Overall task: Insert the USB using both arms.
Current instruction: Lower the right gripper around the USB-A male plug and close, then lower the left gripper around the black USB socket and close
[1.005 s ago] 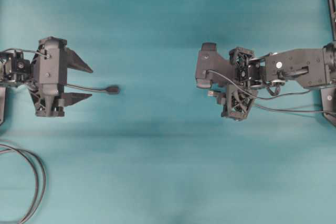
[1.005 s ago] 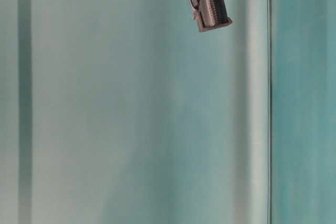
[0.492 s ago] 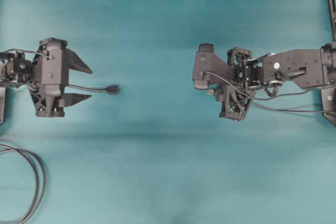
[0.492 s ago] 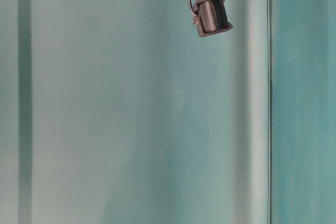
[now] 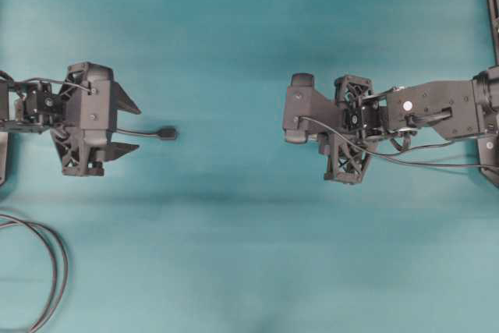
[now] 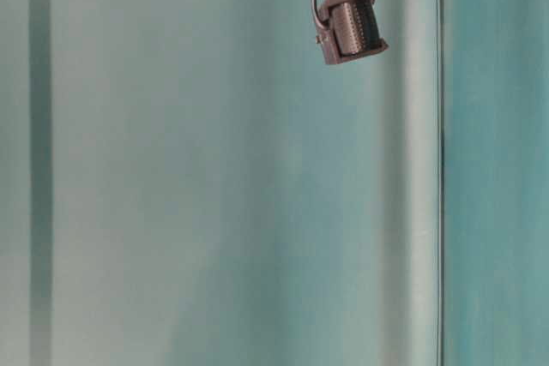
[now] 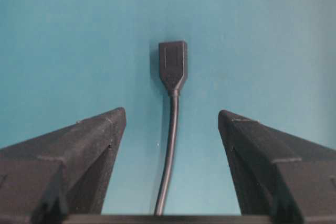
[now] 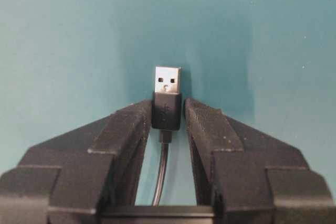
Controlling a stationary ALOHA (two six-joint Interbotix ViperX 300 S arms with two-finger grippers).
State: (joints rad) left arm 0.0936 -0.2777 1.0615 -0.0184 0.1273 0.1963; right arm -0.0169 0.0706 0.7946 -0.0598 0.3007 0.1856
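Right gripper [image 8: 167,116] clamps the USB [image 8: 167,98], metal tip forward. Left gripper [image 7: 172,124] spread wide around the socket [image 7: 172,69] cable, not touching. Black cable loop [image 5: 47,271] lies well apart at table [image 5: 249,255] corner.

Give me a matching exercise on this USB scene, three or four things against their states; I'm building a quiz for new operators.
Things:
1. USB
2. socket
3. left gripper
4. cable loop

States:
A. open, fingers on either side of a thin cable
B. lying on the table at the lower left edge of the overhead view
C. clamped by its dark body, silvery tip pointing out
D. all dark, lying free on the table beyond the finger tips

Pairs: 1-C, 2-D, 3-A, 4-B
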